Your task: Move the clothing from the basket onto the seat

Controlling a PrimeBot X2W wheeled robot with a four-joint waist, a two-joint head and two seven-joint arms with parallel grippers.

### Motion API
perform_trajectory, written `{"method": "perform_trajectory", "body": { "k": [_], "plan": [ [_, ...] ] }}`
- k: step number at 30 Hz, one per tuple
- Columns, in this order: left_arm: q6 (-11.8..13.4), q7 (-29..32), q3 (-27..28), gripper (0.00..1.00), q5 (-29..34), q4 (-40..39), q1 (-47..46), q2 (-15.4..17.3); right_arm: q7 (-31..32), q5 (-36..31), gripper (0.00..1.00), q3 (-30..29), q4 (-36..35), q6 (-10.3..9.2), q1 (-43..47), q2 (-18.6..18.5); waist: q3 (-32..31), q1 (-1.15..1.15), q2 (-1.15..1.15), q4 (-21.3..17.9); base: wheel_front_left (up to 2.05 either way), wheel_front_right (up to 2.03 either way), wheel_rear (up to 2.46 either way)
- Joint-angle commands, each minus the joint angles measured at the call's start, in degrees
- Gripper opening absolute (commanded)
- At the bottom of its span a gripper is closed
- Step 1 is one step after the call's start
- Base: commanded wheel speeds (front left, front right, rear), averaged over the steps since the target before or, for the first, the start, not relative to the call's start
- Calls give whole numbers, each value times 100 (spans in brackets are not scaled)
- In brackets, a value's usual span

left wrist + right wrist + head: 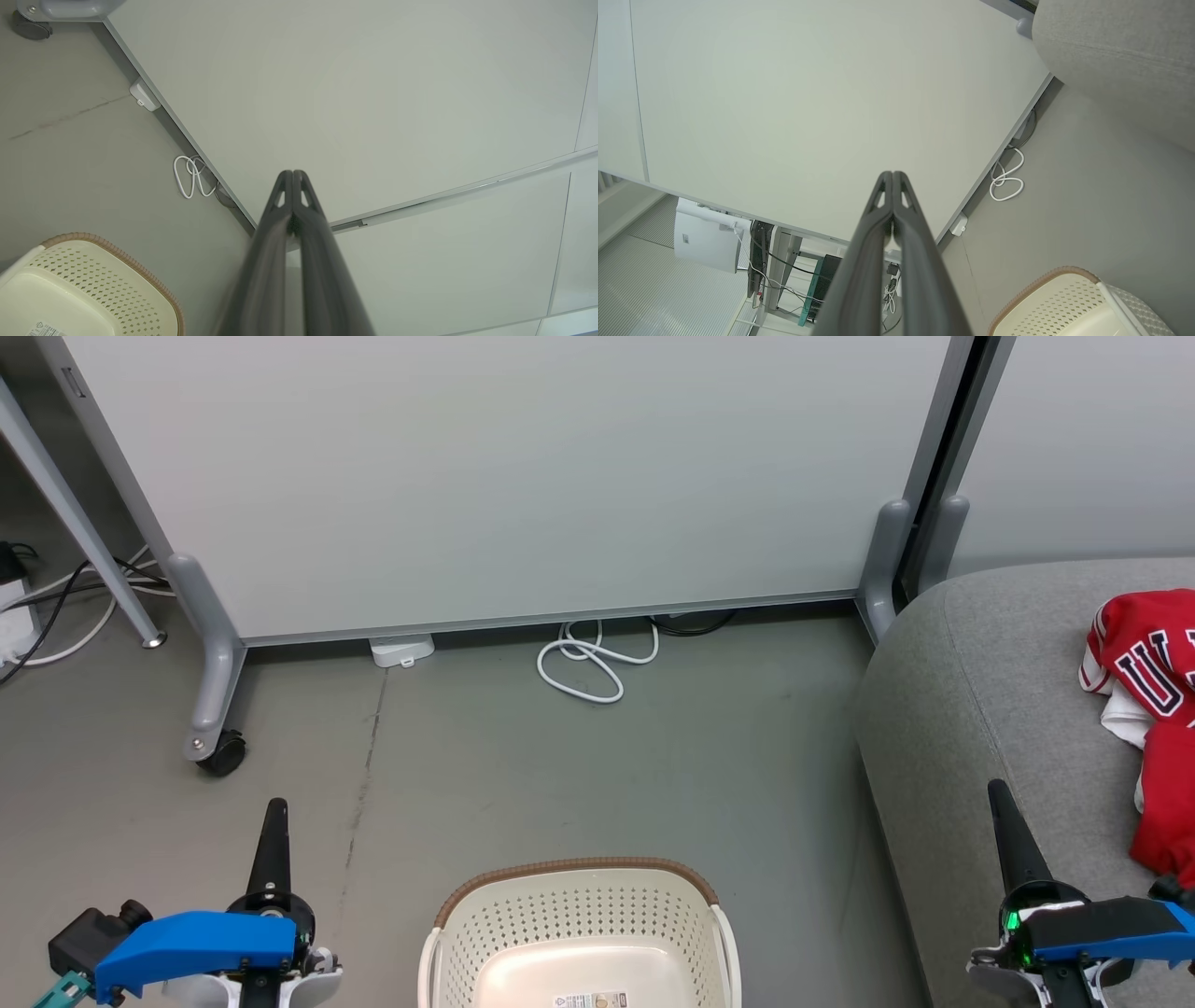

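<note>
Red clothing [1150, 709] is lying on the grey seat [990, 663] at three o'clock, the cream basket [579, 915] is sitting at six o'clock, and the left claw [275, 810] and right claw [997, 795] are pressing their fingers together, empty.

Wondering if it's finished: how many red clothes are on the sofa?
1 red heap shows on the seat, at the picture's right edge, cut off; more may be hidden.

The clothing [1146, 649] and the basket [579, 870] are cropped by edges.
</note>
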Motion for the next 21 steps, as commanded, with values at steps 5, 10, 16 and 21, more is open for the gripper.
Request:
{"method": "perform_trajectory", "body": {
  "k": [5,10,16,21],
  "plan": [
    [-49,85,81,0,-344,-52,-149,4,101,349,0,-19,-11,3,-135,-30,9,0,0,-22,0,0,0],
    [-64,155,118,0,-600,-48,-176,1,163,610,0,-28,2,3,-161,-31,18,0,0,-43,0,0,0],
    [-79,226,157,0,-893,-45,-203,-3,237,906,0,-37,18,3,-182,-32,28,0,0,-68,0,0,0],
    [-99,283,198,0,-1131,-42,-222,-6,297,1136,0,-44,32,4,-205,-33,37,0,0,-89,0,0,0]
  ]
}}
